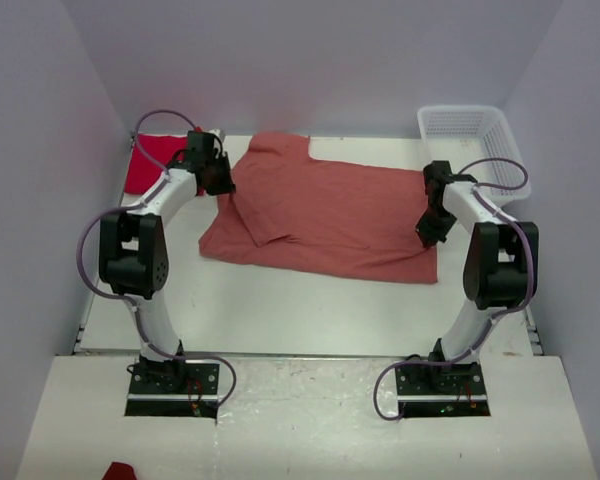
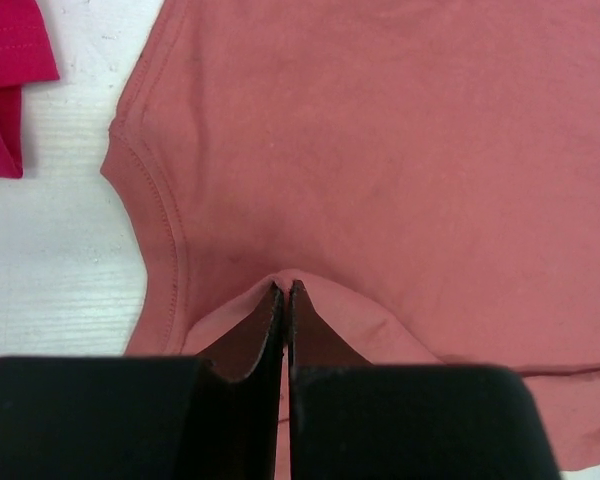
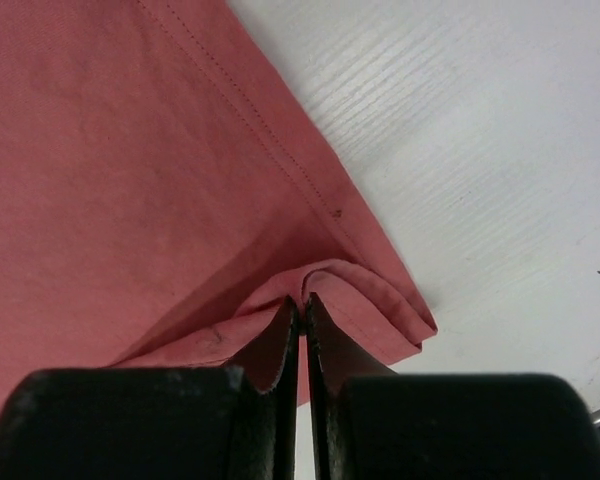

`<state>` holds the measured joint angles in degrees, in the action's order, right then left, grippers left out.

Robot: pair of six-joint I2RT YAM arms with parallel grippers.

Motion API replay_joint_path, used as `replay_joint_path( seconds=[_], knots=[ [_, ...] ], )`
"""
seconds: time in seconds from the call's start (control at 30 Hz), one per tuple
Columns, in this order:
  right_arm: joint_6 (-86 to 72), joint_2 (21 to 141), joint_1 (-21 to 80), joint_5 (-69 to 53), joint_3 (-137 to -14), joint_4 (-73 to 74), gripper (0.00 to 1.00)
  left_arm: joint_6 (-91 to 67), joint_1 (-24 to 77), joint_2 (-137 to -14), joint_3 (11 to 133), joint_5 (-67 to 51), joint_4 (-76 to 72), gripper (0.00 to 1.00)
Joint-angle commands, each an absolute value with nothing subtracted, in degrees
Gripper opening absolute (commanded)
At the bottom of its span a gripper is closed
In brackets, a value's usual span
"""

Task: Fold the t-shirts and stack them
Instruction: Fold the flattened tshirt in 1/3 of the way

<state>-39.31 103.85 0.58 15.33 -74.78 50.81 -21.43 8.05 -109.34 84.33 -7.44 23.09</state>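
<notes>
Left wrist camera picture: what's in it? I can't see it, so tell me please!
The left end effector is shut, pinching a fold of a pink t-shirt spread on a white table. A red t-shirt peeks in at the top left corner.

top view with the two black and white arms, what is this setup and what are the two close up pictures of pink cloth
The left arm and right arm are robot arms bolted at the near edge of a white table. The top view is from a fixed camera above and behind them; each close-up is from a camera on one wrist, looking down at the cloth. A salmon-pink t-shirt lies spread on the table. The left gripper and the right gripper are each shut on a pinch of it near its edge. A red t-shirt lies far left, a white mesh basket far right.
</notes>
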Motion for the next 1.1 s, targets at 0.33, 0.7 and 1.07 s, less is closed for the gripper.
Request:
replay_joint_path(
  seconds=[0.33, 0.7, 1.07],
  knots=[
    [-34.46, 104.69, 2.98, 26.27, -91.99, 51.5, 0.84, -14.86, 8.35, -102.32, 87.27, -8.0, 3.26, 1.0],
    [-33.48, 79.83, 15.1, 19.78, -79.21, 51.24, 0.84, -28.64, 10.89, -82.28, 72.01, -14.59, 14.23, 0.86],
    [-34.45, 58.45, 19.95, 14.15, -67.23, 53.07, 0.07, -23.47, 22.75, -75.85, 52.65, -3.16, 18.46, 0.0]
  ],
)
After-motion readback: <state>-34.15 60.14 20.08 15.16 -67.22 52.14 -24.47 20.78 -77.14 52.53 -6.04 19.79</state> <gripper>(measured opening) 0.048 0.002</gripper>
